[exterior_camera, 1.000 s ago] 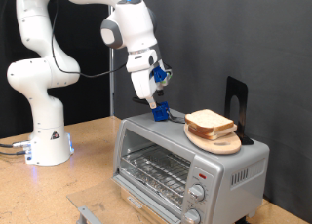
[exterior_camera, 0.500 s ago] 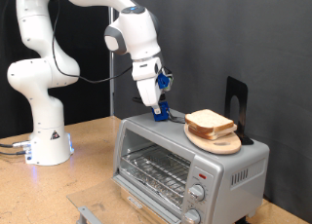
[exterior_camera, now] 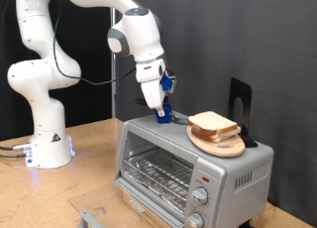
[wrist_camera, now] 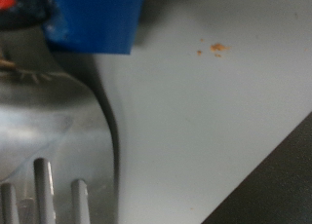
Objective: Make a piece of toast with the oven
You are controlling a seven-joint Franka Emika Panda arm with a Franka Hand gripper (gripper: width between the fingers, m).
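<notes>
The silver toaster oven [exterior_camera: 188, 169] stands on the wooden table, with its wire rack showing through the front and two round knobs at its lower right. Two alike bread slices [exterior_camera: 212, 123] lie stacked on a round light-wood plate [exterior_camera: 224, 147] on the oven's roof. My gripper [exterior_camera: 162, 116], with blue fingers, hangs just above the roof's left end, left of the plate and apart from the bread. The black handle of a metal spatula shows between its fingers. The wrist view shows a blue finger [wrist_camera: 97, 19] close over the grey oven roof [wrist_camera: 214, 117].
A black upright stand [exterior_camera: 241, 101] rises behind the plate. The arm's white base [exterior_camera: 45, 139] stands at the exterior view's left. A grey flat piece [exterior_camera: 89, 216] lies low in front of the oven, perhaps its folded-down door.
The gripper has shifted slightly to the exterior view's right, towards the plate, staying just above the oven roof. In the last half second it has barely moved.
</notes>
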